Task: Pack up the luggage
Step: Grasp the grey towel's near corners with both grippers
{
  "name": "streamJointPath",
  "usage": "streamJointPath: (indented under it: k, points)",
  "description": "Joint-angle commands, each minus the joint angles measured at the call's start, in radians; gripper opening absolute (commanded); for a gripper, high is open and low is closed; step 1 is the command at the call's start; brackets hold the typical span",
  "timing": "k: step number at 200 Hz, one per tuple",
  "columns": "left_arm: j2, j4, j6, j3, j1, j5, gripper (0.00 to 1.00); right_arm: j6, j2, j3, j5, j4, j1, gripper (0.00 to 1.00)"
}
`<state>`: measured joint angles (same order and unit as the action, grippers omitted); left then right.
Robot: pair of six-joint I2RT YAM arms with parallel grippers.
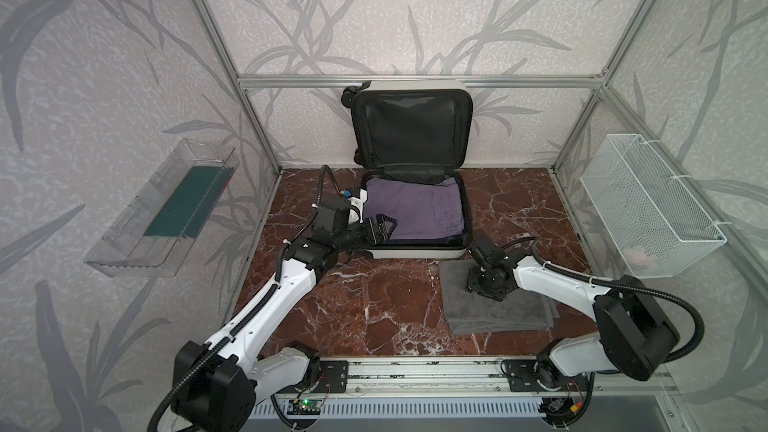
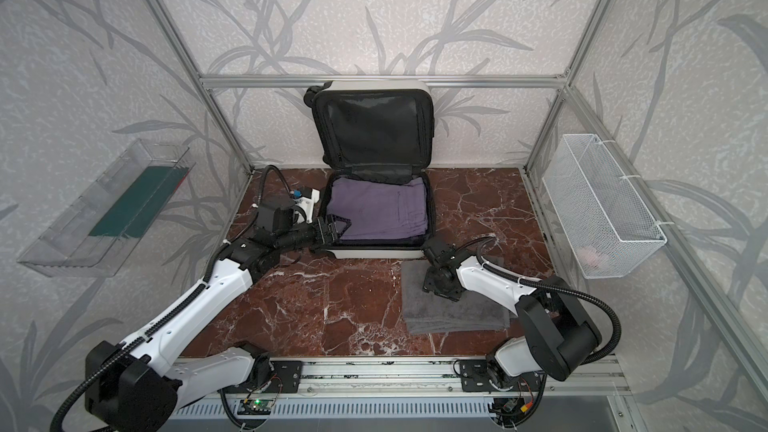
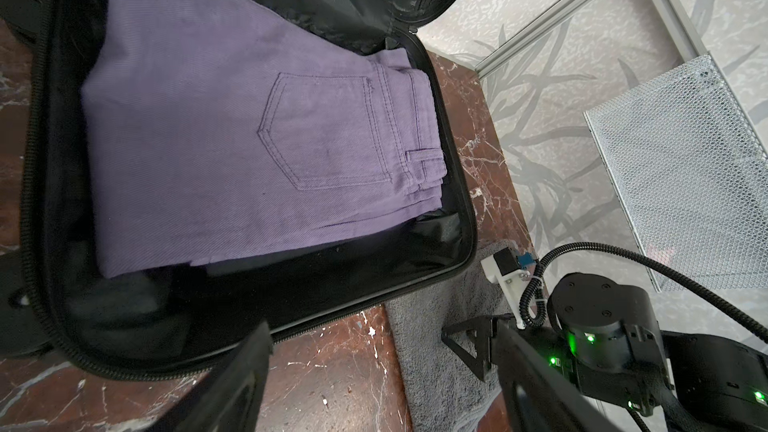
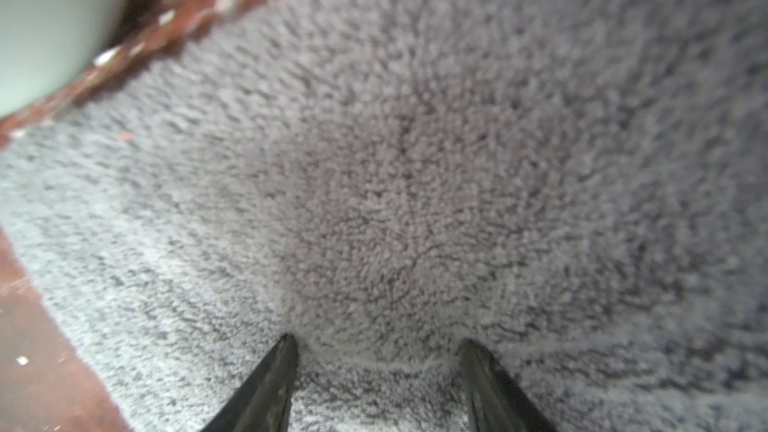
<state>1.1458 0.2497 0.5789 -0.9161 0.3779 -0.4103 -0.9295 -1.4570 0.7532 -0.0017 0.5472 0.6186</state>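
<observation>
One luggage (image 1: 411, 130) lies open at the back middle of the desk (image 1: 374, 305). Its base is flat and its lid upright against the rear wall. The long axis runs left to right, with the wheels at the left end. One folded pair of purple jeans (image 1: 419, 211) fills the base. The left tool (image 1: 384, 230) hangs over the near left corner, jaws wide and empty. Just in front of the luggage lies one grey towel (image 1: 498, 313). The right tool (image 4: 377, 340) presses its tips on it, jaws partly apart.
</observation>
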Motion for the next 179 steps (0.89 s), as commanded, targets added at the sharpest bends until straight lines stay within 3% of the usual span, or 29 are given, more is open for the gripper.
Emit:
streamJointPath:
  k: [1, 65, 102, 147, 179]
  points:
    - [-0.026, -0.013, 0.001, 0.020, 0.002, 0.012, 0.86, -0.122, -0.065, -0.007, -0.080, -0.053, 0.069, 0.63]
    - [-0.023, -0.038, 0.019, 0.083, 0.004, 0.018, 0.86, -0.233, -0.213, 0.165, -0.079, -0.130, 0.258, 0.63]
    - [-0.025, -0.031, 0.015, 0.106, 0.002, 0.029, 0.86, -0.156, -0.244, 0.293, -0.091, -0.106, 0.307, 0.62]
    - [-0.035, -0.038, 0.023, 0.151, 0.003, 0.038, 0.86, -0.044, -0.051, 0.270, 0.011, -0.017, 0.293, 0.63]
    - [-0.025, -0.051, 0.032, 0.185, 0.003, 0.025, 0.86, 0.056, 0.126, 0.158, 0.053, 0.020, 0.178, 0.68]
